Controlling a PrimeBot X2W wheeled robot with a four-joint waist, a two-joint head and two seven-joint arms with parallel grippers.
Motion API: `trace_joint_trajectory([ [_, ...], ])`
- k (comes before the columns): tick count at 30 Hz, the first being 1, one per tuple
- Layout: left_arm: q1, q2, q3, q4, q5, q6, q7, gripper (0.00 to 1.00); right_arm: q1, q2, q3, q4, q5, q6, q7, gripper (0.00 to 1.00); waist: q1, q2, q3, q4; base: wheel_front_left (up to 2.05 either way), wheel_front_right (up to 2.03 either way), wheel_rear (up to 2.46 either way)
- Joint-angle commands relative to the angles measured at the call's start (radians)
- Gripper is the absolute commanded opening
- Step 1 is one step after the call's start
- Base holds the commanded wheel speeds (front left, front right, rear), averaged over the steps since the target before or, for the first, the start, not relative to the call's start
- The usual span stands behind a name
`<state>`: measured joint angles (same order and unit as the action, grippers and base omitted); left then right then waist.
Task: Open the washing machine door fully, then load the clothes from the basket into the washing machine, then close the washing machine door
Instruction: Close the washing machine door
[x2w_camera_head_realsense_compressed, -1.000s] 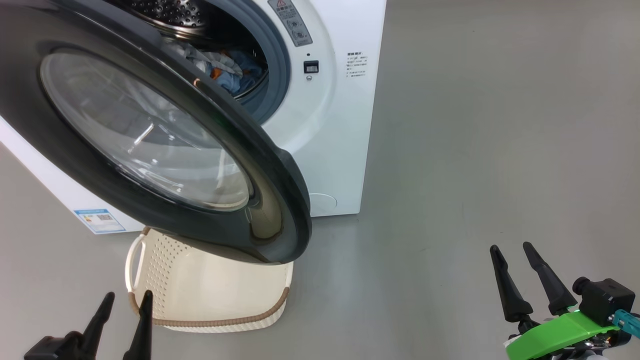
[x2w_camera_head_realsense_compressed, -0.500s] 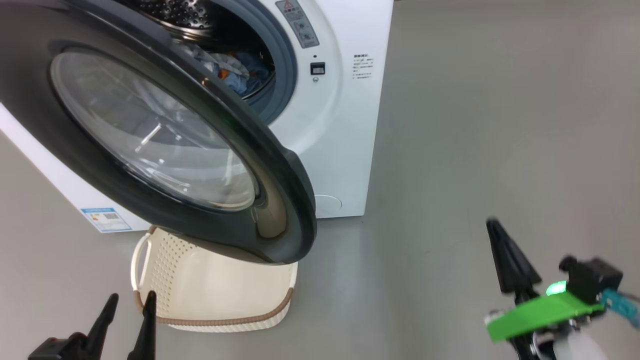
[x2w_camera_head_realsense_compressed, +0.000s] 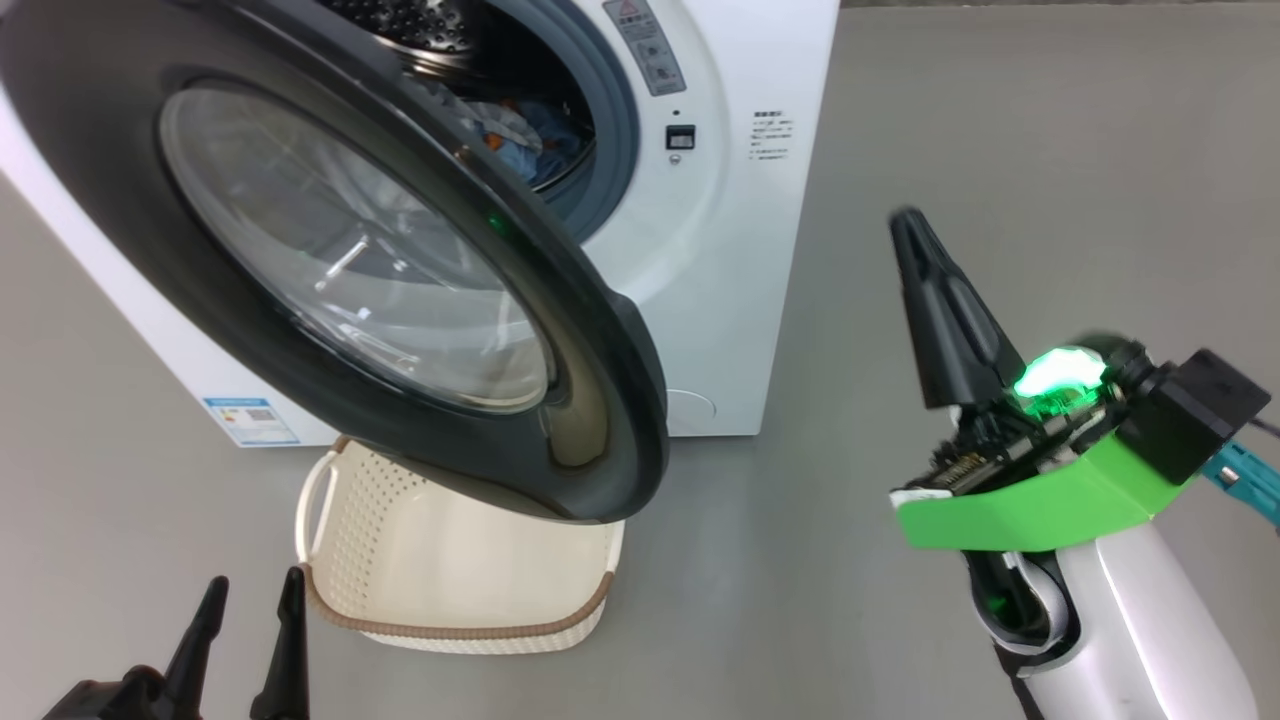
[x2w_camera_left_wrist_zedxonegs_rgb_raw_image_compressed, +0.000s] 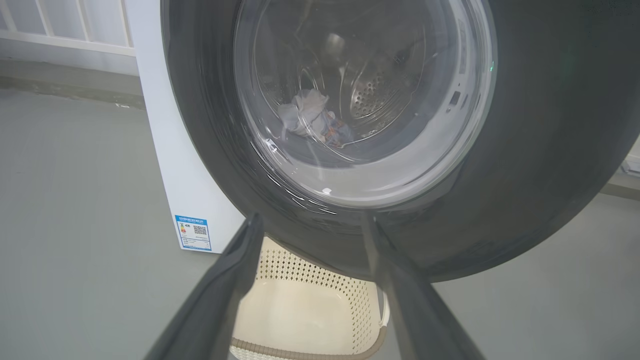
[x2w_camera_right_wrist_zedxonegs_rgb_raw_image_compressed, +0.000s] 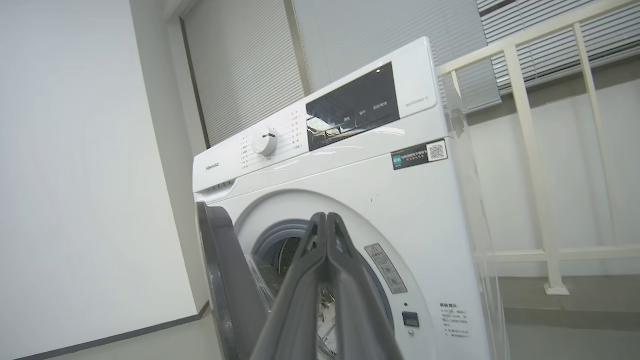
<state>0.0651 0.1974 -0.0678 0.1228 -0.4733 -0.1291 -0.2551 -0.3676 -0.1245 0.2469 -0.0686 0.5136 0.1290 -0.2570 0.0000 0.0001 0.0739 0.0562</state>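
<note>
The right fingers (x2w_camera_head_realsense_compressed: 945, 320) are pressed flat together with nothing between them, raised over the grey floor (x2w_camera_head_realsense_compressed: 1000, 120) and well apart from the washing machine (x2w_camera_head_realsense_compressed: 730, 300), which stands ahead of their tips and to their left. In the right wrist view the closed pair (x2w_camera_right_wrist_zedxonegs_rgb_raw_image_compressed: 320, 280) points at the machine's drum opening, with the washing machine door (x2w_camera_right_wrist_zedxonegs_rgb_raw_image_compressed: 225, 280) seen edge-on just to their left. The left fingers (x2w_camera_head_realsense_compressed: 288, 640) stand wide apart and hold nothing. The door (x2w_camera_head_realsense_compressed: 350, 260) hangs swung out from the machine ahead of and above them. The basket (x2w_camera_head_realsense_compressed: 460, 632) sits on the floor just beyond their tips, partly under the door's lower rim. In the left wrist view the basket (x2w_camera_left_wrist_zedxonegs_rgb_raw_image_compressed: 300, 300) lies between the spread fingers (x2w_camera_left_wrist_zedxonegs_rgb_raw_image_compressed: 235, 270), and the door's glass fills the space ahead. The clothes (x2w_camera_head_realsense_compressed: 520, 140) lie inside the drum, far ahead of both pairs, and show through the glass (x2w_camera_left_wrist_zedxonegs_rgb_raw_image_compressed: 310, 117) as a pale and blue bundle.
</note>
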Motion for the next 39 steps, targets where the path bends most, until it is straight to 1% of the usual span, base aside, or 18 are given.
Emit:
trace_joint_trajectory([
  [1,-0.014,0.007,0.041,-0.033,0.011,-0.002,-0.007,1.00,-0.042,0.016,0.047,-0.065,0.014,0.002,-0.005,0.00,0.0000,-0.0001,-0.002,0.012,0.00,0.00,0.00],
  [4,-0.009,-0.005,0.050,-0.040,0.014,-0.002,-0.007,1.00,-0.051,0.022,0.106,-0.122,0.019,0.002,-0.005,0.00,0.0000,-0.0001,-0.005,0.022,0.00,0.00,0.00],
  [5,-0.009,-0.005,0.050,-0.040,0.014,-0.002,-0.007,1.00,-0.051,0.022,0.106,-0.122,0.019,0.002,-0.005,0.00,0.0000,-0.0001,-0.005,0.022,0.00,0.00,0.00],
  [9,0.002,-0.017,0.050,-0.042,0.014,-0.002,-0.007,1.00,-0.042,0.022,0.203,-0.140,0.032,0.002,-0.005,0.00,0.0000,-0.0001,-0.009,0.032,0.00,0.00,0.00],
  [11,0.008,-0.023,0.053,-0.042,0.013,-0.002,-0.007,1.00,-0.035,0.015,0.261,-0.121,0.035,0.002,-0.005,0.00,0.0000,-0.0001,-0.010,0.035,0.00,0.00,0.00],
  [15,0.008,-0.030,0.046,-0.040,0.012,-0.002,-0.007,1.00,-0.017,0.009,0.345,-0.050,0.056,0.002,-0.005,0.00,0.0000,-0.0001,-0.004,0.050,0.00,0.00,0.00],
  [18,-0.006,-0.037,0.041,-0.034,0.006,-0.002,-0.007,1.00,-0.008,0.004,0.384,0.006,0.078,0.002,-0.005,0.00,0.0000,-0.0001,0.006,0.066,0.00,0.00,0.00],
  [30,-0.037,-0.053,0.017,-0.009,-0.017,-0.002,-0.007,1.00,-0.007,0.000,0.461,0.244,0.124,0.002,-0.005,0.00,0.0000,-0.0001,0.036,0.101,0.00,0.00,0.00],
  [39,-0.067,-0.055,0.002,-0.005,-0.027,-0.002,-0.007,1.00,-0.048,0.011,0.437,0.339,0.128,0.002,-0.005,0.00,0.0000,-0.0001,0.069,0.108,0.00,0.00,0.00],
])
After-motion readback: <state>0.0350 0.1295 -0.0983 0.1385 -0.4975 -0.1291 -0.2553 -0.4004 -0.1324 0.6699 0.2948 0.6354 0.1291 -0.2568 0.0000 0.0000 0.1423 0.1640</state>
